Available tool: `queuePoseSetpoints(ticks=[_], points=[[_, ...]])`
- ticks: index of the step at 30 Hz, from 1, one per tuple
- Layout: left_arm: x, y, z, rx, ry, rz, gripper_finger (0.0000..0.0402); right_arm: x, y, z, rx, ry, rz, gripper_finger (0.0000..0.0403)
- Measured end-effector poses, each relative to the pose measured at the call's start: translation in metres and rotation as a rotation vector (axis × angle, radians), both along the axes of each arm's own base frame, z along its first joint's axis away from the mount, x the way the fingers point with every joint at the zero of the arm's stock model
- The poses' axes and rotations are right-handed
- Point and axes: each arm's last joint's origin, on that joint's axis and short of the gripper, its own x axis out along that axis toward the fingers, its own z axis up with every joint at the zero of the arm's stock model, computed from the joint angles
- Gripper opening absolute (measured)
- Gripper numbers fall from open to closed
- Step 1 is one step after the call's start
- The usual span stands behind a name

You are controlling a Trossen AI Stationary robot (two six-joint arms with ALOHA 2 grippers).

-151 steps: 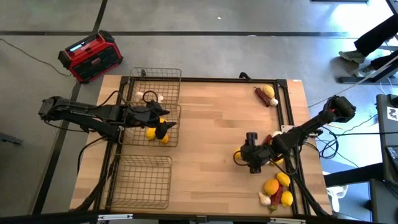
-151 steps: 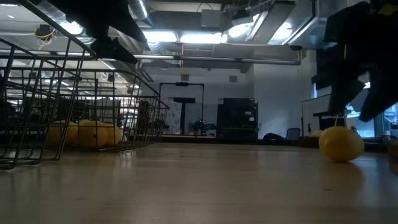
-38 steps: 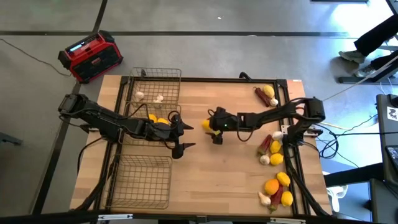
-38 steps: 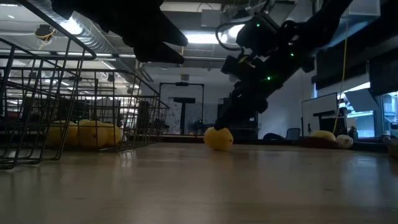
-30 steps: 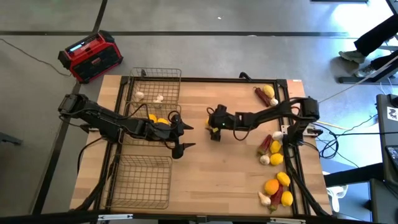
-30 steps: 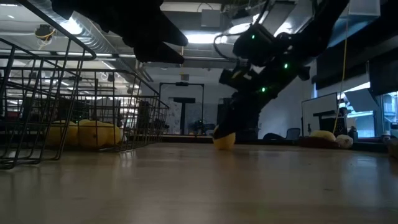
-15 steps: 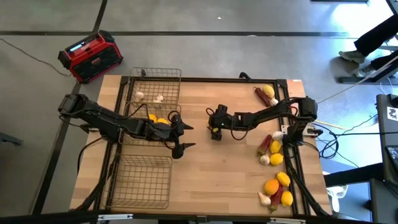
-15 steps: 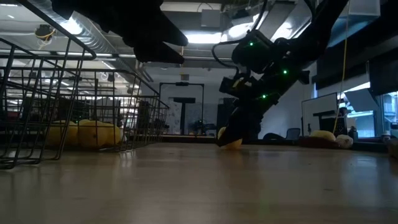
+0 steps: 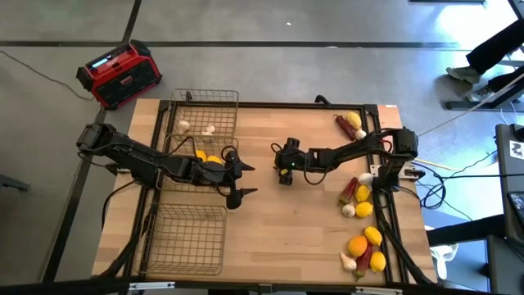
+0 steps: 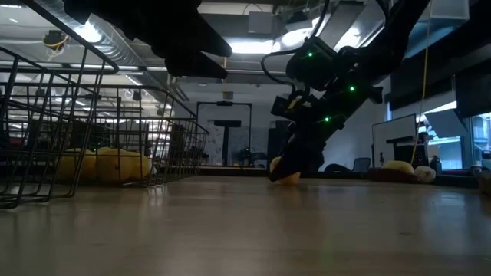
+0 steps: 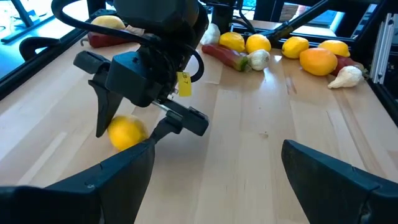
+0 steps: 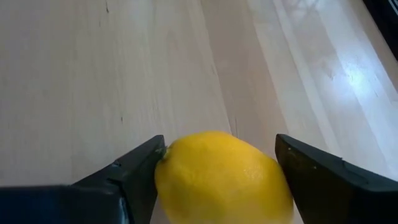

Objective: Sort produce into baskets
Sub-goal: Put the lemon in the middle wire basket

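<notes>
Right hand (image 12: pixel 214 180) narrowed around lemon (image 12: pixel 224 177)

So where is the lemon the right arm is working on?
The lemon lies on the wooden table near its middle in the high view, between the jaws of the right gripper, right of the middle wire basket.

High view: overhead, straight down, whole table (image 9: pixel 278 221). Low view: tabletop level, facing across into the room. Left wrist view: looks toward three o'clock, at middle range. Right wrist view: close, downward. Shared by low and both wrist views: one lemon (image 12: pixel 224 177) mid-table.
</notes>
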Motion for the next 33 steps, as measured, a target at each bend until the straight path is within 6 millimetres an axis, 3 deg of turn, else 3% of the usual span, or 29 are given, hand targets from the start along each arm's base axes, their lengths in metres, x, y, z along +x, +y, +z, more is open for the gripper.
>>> queuePoseSetpoints(ticks=[7,17,26,33], points=[[0.000,0.000,0.000,-0.001,0.000,0.000,0.0347,0.000,0.000,0.000,-0.001,-0.006,0.000,0.0220],[0.000,0.000,0.000,-0.006,-0.002,0.003,0.0347,0.000,0.000,0.007,-0.014,-0.019,-0.012,0.0230],[0.000,0.000,0.001,-0.047,-0.017,0.020,0.0347,-0.008,0.002,0.063,-0.067,-0.183,-0.001,0.0228],[0.002,0.010,0.002,-0.189,-0.056,0.119,0.0347,-0.016,0.031,0.102,-0.134,-0.312,0.130,0.0234]])
